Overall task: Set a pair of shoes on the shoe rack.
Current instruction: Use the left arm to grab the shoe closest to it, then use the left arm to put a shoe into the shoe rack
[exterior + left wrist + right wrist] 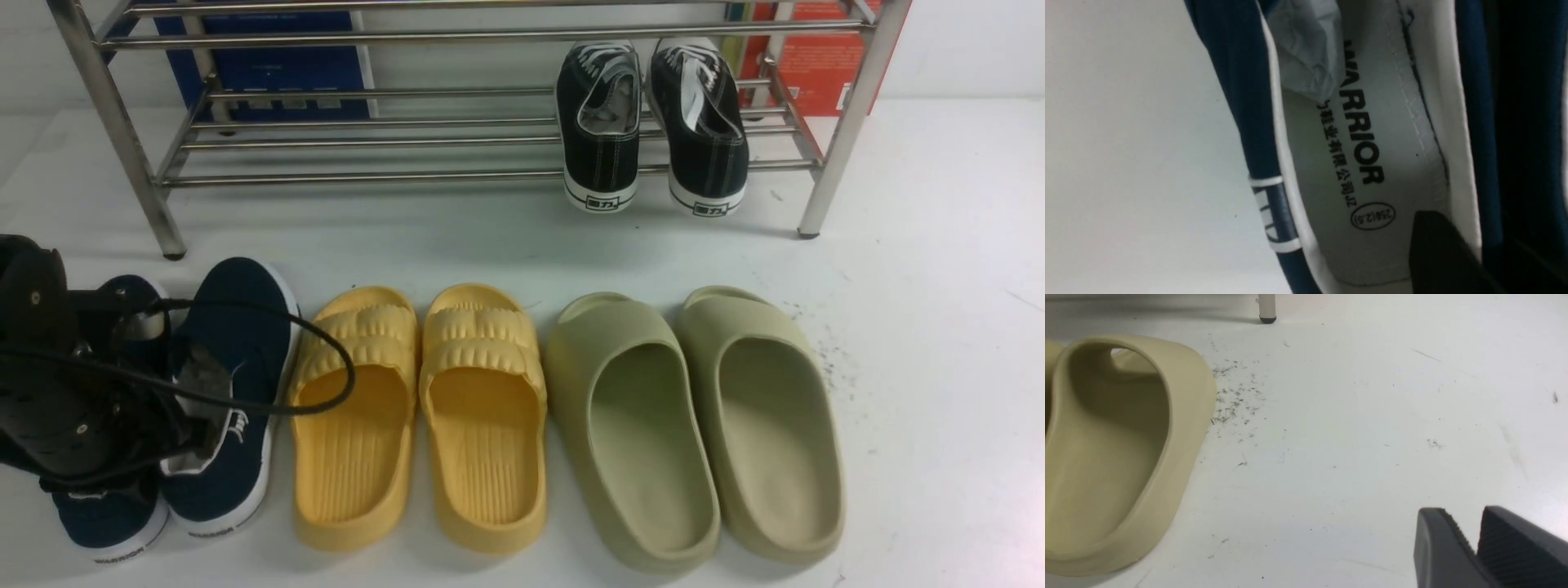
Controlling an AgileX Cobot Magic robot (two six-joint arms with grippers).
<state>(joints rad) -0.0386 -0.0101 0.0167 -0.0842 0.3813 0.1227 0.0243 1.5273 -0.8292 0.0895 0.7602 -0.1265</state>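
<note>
The left pincer (1480,249) is closing around the right-hand wall of the left navy sneaker (233,327) on the bench (939,367); the right pincer (1476,547) is hovering, fingertips slightly apart. Beyond, the steel rack (367,176) is holding black lace-ups (600,155).

A white, scuffed desk (939,327) carries the steel shoe rack (490,175). On it, before the rack, lie navy sneakers (233,327), yellow slides (482,425) and olive-green slides (653,441), side by side.
</note>
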